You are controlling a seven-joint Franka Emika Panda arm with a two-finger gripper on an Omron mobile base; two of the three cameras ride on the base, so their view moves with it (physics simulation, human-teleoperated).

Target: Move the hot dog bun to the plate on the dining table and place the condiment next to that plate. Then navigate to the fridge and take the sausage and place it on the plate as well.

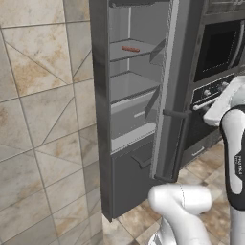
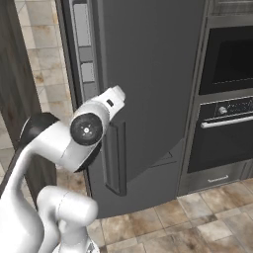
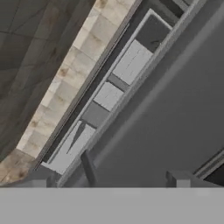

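Sausage (image 1: 130, 49): thin reddish-brown stick lying flat on an upper pale grey shelf (image 1: 136, 51) inside the fridge (image 1: 100, 119), seen in left base view; it sits toward the front-middle of that shelf, apart from both side walls, w/ nothing else on the shelf beside it. Fridge door (image 2: 148, 84) stands open: in left base view it shows edge-on at the fridge's right side, its long handle (image 1: 176, 115) sticking out toward the oven side; in right base view the door's dark outer face dominates, w/ vertical handle (image 2: 114, 158) low on its left part. Below the sausage's shelf: a second bare shelf, then a pale drawer (image 1: 131, 117), then a dark lower panel of the fridge. Black wall oven (image 2: 230, 59) w/ knobs and a bar handle stands just right of the fridge in both base views. Tiled wall (image 1: 43, 95) lies left of the fridge, tiled floor (image 2: 197, 222) in front of it. Arm rises in front of the fridge door in right base view, wrist angled up and right toward the door's dark outer face. Gripper (image 3: 131, 181): two dark fingertips (image 3: 177, 179) at bottom of hand view, spread wide apart, nothing between them; they point at the door's dark face, w/ the strip of pale panels running diagonally above. Gripper well apart from the sausage; no contact w/ door discernible.
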